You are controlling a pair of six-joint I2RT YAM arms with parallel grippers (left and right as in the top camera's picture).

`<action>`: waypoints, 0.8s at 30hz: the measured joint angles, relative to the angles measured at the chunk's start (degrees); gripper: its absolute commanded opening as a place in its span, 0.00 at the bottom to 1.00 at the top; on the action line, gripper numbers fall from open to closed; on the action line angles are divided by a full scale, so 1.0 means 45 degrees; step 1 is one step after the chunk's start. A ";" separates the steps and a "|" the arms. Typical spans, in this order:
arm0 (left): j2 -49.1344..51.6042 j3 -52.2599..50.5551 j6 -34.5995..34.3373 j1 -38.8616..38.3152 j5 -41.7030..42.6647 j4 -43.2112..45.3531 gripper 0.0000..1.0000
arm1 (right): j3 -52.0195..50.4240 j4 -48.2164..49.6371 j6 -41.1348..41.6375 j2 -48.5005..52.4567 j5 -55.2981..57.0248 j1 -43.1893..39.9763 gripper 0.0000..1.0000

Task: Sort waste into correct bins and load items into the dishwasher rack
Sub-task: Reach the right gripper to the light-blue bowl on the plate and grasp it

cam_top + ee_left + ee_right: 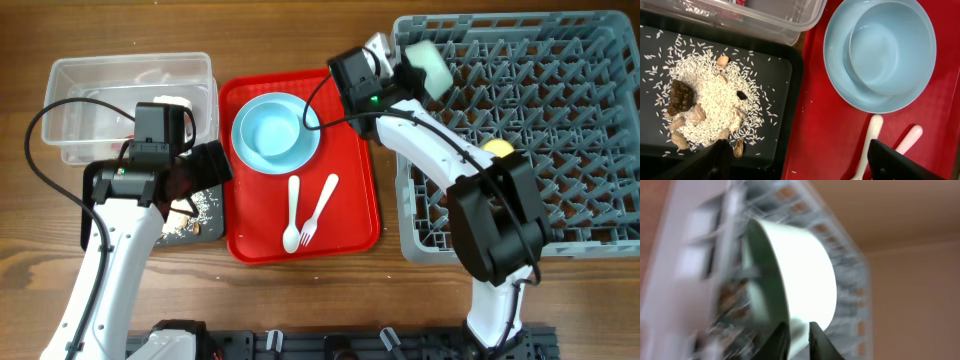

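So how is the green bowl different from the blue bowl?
The green bowl is pale mint; the blue bowl is light blue. The green bowl is tipped on its side, pinched by the right end effector over the rack; the blue bowl sits upright on a plate on the red tray, untouched. Both are small round bowls.

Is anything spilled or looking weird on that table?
On the black tray, rice and nut scraps lie strewn, loose grains spreading from the heap. The mint-green bowl hangs tipped on edge in the right gripper over the rack.
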 measured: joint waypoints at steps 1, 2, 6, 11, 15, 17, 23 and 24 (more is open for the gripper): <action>0.0000 0.0000 0.0000 0.0000 0.0000 -0.0005 0.88 | -0.0005 -0.0457 0.0651 -0.0019 -0.0748 0.0000 0.25; 0.0000 0.0000 0.0000 0.0000 0.0000 -0.0010 0.88 | -0.0005 -0.0622 0.1020 -0.0068 -0.1258 0.0000 0.30; 0.0000 0.0000 0.0000 0.0005 0.0000 -0.0010 0.88 | -0.0029 -0.1171 0.2137 -0.1224 -0.3259 -0.0068 0.52; 0.0000 0.0000 0.0000 0.0005 0.0000 -0.0010 0.89 | -0.0024 -0.1734 0.2506 -0.4036 -0.7995 -0.0112 0.63; 0.0000 0.0000 -0.0049 0.0005 0.0000 -0.0393 0.98 | -0.0024 -0.1341 0.3347 -0.4571 -1.4294 -0.0078 0.62; 0.0000 0.0000 -0.0359 0.0151 -0.0034 -0.0797 1.00 | -0.0024 -0.0797 0.4017 -0.4294 -1.5455 0.0078 0.56; 0.0000 0.0000 -0.0894 0.2181 -0.0248 -0.1603 1.00 | -0.0024 0.0520 0.5965 -0.2229 -1.5640 0.0835 0.52; 0.0000 0.0000 -0.0913 0.2433 -0.0248 -0.1603 1.00 | -0.0024 0.0559 0.6324 -0.1671 -1.5212 0.1025 0.51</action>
